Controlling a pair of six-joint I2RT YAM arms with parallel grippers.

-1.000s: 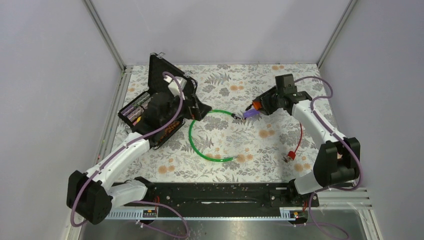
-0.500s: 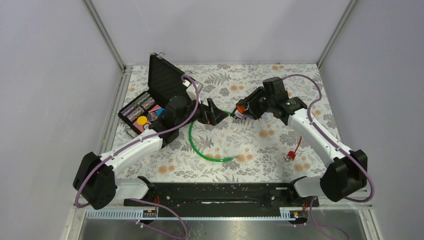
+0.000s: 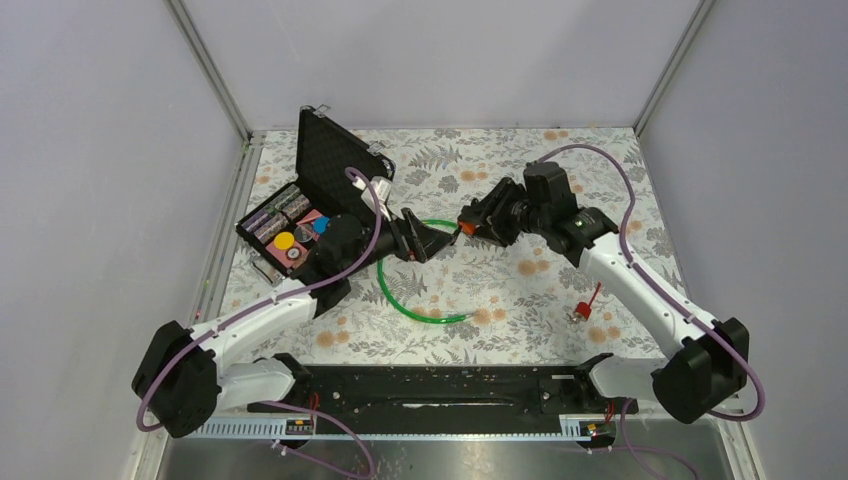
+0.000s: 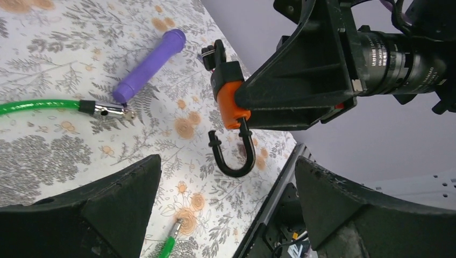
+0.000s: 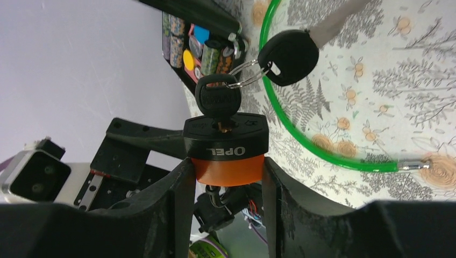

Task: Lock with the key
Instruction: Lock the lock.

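Right gripper [image 5: 227, 174] jaws clamped on the orange padlock [image 5: 226, 156], which is held in the air over the table. Key [image 5: 216, 99] sits in the lock's black end, sticking out past the fingertips along the lock's long axis. Spare key [image 5: 287, 56] dangles off the ring. Shackle [image 4: 235, 171] hangs open at the opposite end. Left gripper [image 4: 226, 161] jaws wide and empty, padlock just ahead and side-on. Left is the free arm and probably has to meet the key head, not the body.

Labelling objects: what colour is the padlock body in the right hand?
Orange, with a black cap; the padlock shows best in the right wrist view.
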